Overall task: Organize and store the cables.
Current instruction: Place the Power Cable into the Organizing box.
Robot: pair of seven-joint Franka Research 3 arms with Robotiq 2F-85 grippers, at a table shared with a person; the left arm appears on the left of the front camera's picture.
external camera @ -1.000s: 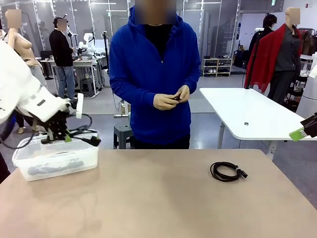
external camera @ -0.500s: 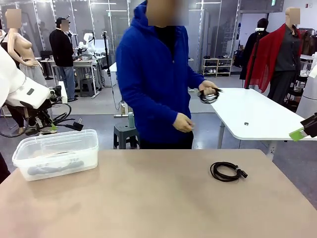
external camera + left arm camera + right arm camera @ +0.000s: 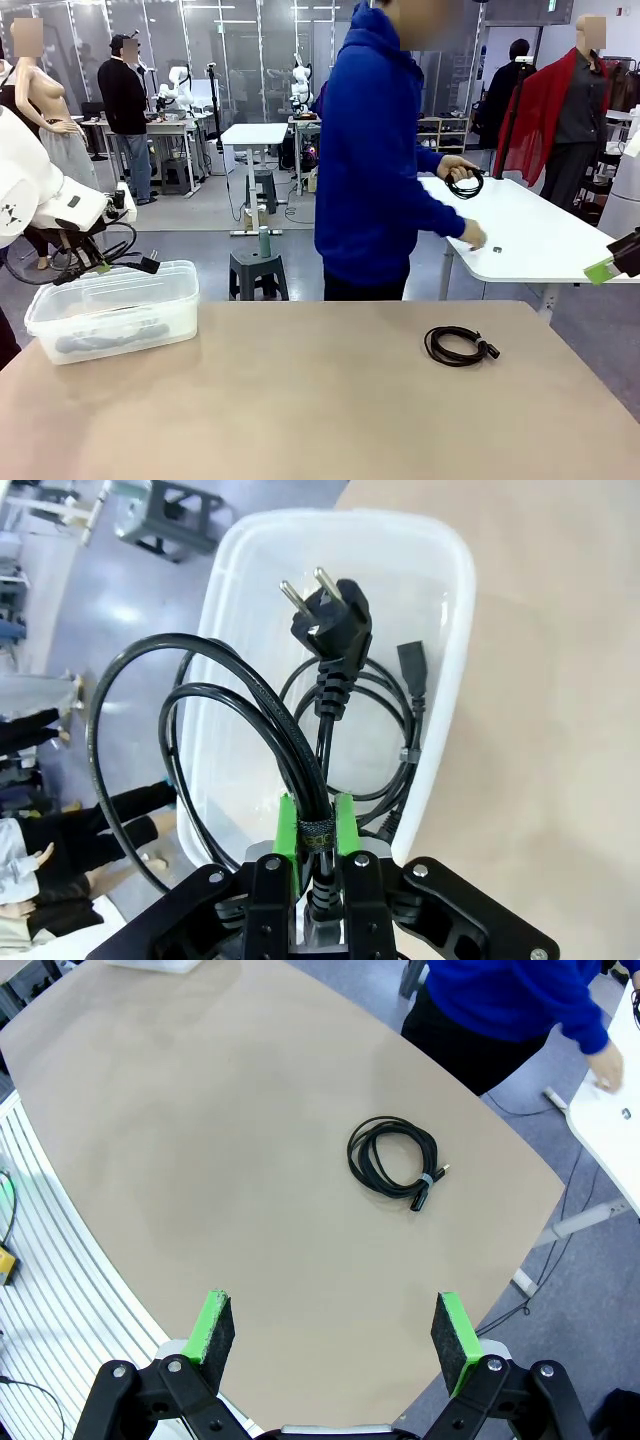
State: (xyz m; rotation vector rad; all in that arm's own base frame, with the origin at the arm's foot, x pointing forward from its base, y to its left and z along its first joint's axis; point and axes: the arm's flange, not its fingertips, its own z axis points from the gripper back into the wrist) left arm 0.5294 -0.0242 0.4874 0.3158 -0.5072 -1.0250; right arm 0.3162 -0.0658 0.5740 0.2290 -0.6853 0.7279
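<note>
Field notes:

- The broad tan bench (image 3: 300, 400) is being shared with a person in a blue hooded top (image 3: 375, 180), who is standing side-on at the far edge. The person is turned toward a white side table (image 3: 530, 235) beyond the bench's right corner.
- One of the person's hands, the lower hand (image 3: 470, 237), is being rested on that side table. The raised hand (image 3: 458, 166) is being held up, with a small coiled black cable (image 3: 466, 186) hanging from it.
- A clear plastic bin (image 3: 150, 322) is sitting at the bench's left end. In the left wrist view, a looped black cord with a blocky connector (image 3: 405, 715) is lying on the bin's floor.
- The white left arm (image 3: 40, 190) is being held beside the bin's far left corner.
- The left pincer (image 3: 316, 825) is being pressed closed on a bundled black power cable (image 3: 250, 695), which is gripped between the green pads at its binding strap. The loops are arching over the bin's rim, and the round two-pin plug (image 3: 330, 620) is hanging above the bin's opening.
- A flat black cable coil (image 3: 458, 346) is lying on the bench right of centre, well apart from the bin.
- The right pincer (image 3: 335, 1328) is being held high above the bench. Its jaws are spread wide and nothing is being gripped.
</note>
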